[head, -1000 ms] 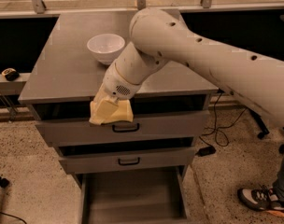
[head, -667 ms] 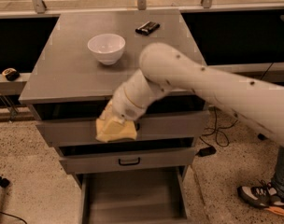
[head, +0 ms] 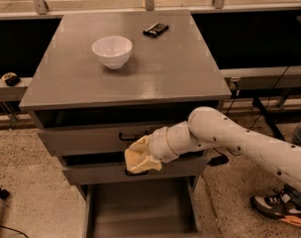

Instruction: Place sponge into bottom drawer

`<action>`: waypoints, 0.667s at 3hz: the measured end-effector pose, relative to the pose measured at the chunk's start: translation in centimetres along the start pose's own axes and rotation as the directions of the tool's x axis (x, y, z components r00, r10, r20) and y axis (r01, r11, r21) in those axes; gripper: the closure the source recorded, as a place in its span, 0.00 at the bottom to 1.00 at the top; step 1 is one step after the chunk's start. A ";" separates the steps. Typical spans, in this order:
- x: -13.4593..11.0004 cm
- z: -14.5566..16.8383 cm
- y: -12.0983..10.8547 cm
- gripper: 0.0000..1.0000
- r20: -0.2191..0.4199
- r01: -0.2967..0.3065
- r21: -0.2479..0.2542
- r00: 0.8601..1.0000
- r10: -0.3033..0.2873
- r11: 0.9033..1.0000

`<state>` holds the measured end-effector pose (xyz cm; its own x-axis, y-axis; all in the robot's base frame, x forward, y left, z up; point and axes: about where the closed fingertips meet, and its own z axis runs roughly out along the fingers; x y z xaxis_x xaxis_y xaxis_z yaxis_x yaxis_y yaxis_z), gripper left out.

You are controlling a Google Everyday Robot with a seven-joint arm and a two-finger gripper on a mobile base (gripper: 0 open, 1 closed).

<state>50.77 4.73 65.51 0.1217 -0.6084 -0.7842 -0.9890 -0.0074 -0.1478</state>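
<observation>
The sponge hangs crumpled just below the frame's centre, in front of the middle drawer and above the pulled-out bottom drawer. The gripper is clamped on the sponge, its jaws mostly hidden by it. The arm reaches in from the lower right. On the cabinet top stand a white bowl and, apart from it, a small black object.

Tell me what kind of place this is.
Probably a lab or workshop: grey drawer cabinet, speckled floor, loose cables. The gripper holds the sponge above the open bottom drawer.
</observation>
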 end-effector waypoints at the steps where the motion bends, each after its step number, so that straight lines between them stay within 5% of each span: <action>1: -0.2 0.1 0.1 1.00 -0.009 0.015 -0.009 1.000 -0.015 1.000; 2: 4.1 0.9 -0.5 1.00 0.016 -0.033 0.045 0.999 0.033 0.998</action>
<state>51.80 2.97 61.85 0.0906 -0.5956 -0.7982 -0.9878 0.0483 -0.1482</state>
